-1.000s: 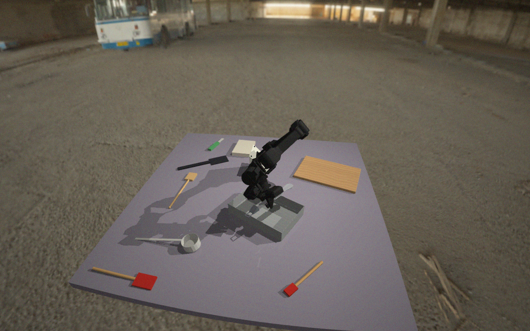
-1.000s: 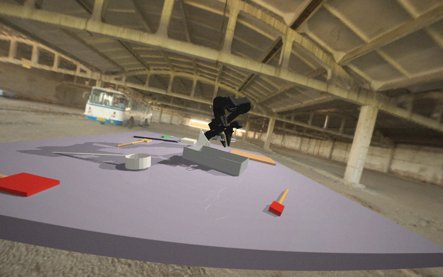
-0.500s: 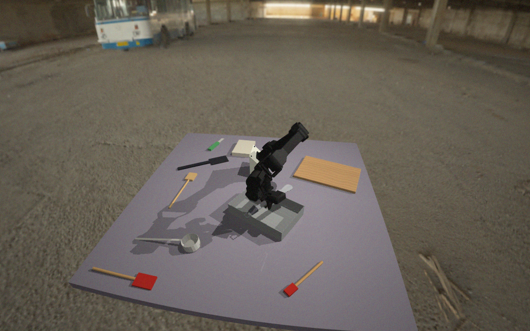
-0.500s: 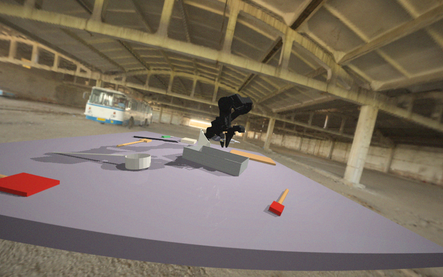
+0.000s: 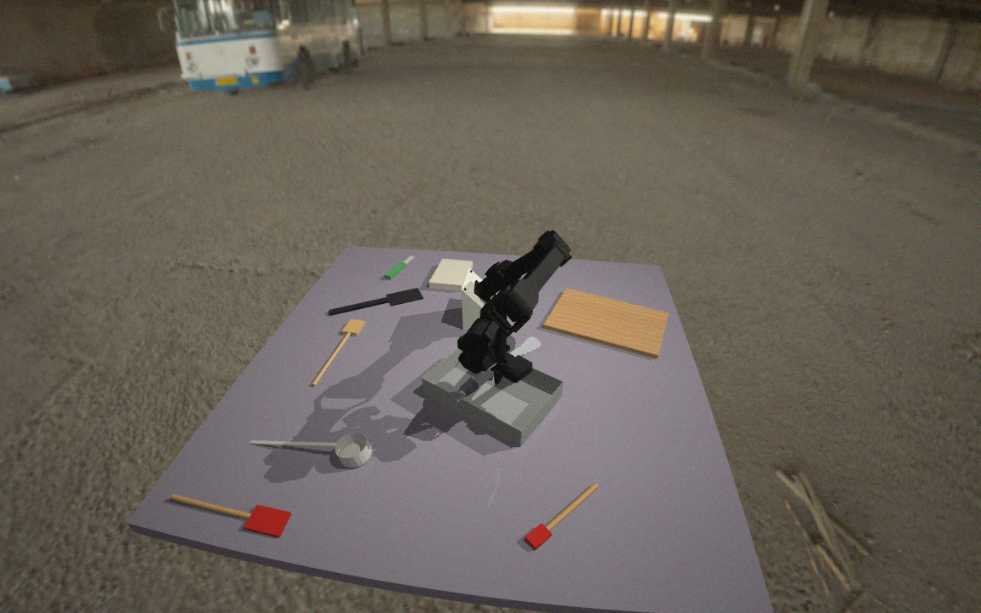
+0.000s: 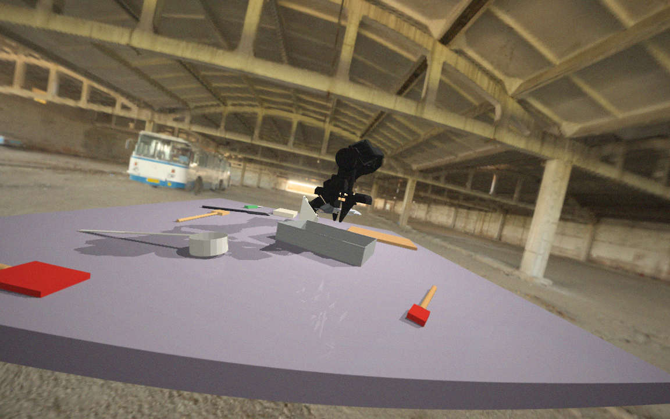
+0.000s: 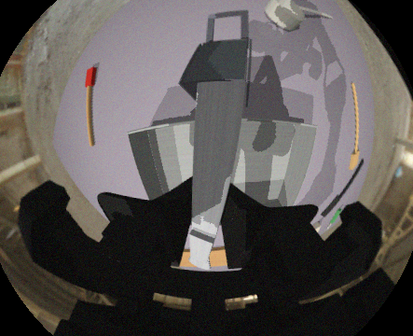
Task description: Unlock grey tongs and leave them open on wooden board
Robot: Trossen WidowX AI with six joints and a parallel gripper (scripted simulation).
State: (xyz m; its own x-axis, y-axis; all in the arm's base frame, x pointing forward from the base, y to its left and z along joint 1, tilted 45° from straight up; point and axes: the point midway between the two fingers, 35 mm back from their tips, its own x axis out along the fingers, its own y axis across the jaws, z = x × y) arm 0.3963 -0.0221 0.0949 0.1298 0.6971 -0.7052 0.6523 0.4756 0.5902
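Observation:
My gripper is shut on the grey tongs. It holds them just above the grey roasting tin. The tongs look closed. They run from between my fingers out over the tin in the wrist view. Their pale end sticks out towards the wooden board, which lies flat to the right behind the tin. My arm hides most of the tongs in the top and exterior views.
A metal ladle lies left of the tin. Two red spatulas lie near the front edge. A wooden spatula, a black spatula, a green marker and a cream block lie at the back left.

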